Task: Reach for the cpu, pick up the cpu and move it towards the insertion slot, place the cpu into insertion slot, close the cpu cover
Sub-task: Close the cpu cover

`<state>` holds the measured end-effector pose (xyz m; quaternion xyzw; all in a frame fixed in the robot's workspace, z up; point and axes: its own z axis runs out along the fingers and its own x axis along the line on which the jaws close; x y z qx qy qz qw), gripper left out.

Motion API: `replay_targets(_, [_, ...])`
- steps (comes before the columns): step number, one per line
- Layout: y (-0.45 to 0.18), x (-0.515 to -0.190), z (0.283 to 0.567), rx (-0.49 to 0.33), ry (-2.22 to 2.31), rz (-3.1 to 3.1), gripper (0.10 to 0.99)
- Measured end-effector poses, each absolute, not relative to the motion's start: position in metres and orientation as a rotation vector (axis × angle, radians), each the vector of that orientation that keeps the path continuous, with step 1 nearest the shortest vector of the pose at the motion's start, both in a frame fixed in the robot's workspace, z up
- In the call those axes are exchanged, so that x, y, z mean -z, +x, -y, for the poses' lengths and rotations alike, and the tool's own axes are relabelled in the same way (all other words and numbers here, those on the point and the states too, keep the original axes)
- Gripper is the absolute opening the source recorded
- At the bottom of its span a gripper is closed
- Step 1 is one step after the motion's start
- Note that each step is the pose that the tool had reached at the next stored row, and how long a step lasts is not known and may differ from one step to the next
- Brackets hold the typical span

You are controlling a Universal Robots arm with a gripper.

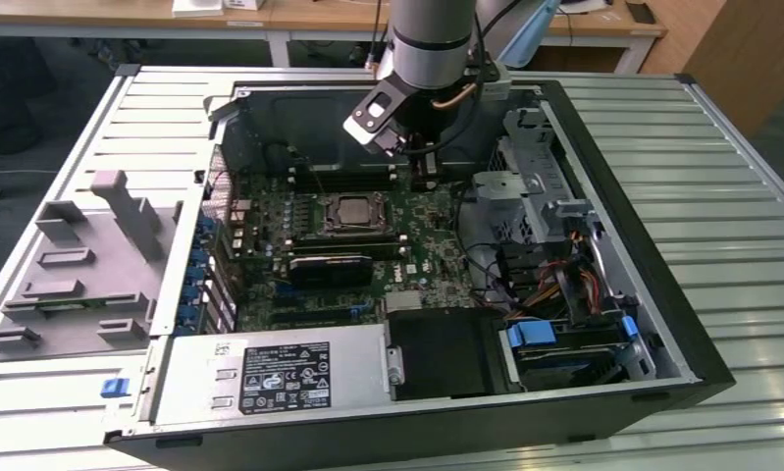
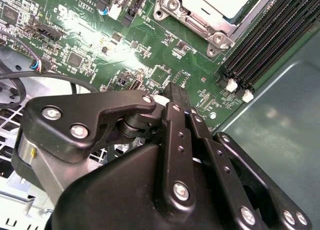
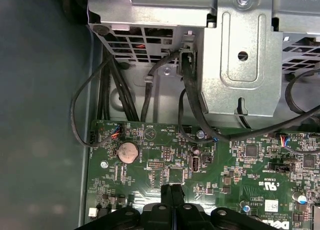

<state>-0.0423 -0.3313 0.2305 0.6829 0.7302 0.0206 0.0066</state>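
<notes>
Silvery cpu (image 1: 355,208) seated in insertion slot (image 1: 324,218) (pincer (image 3: 171,190) clenched, empty).

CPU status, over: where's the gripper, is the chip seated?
Gripper shut, empty, above the green motherboard beside the socket. CPU in the insertion slot, cpu cover down around it. Nothing in the way.

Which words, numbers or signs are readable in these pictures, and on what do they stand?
Black-and-white label on the silver metal power supply box: too small to read.
White print on the green motherboard: too small to quote reliably.
</notes>
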Motion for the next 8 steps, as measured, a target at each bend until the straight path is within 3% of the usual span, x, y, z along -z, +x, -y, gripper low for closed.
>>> replay_targets(8, [-0.0422, -0.2303, 0.3311, -0.065, 2.136, -2.285, 0.11])
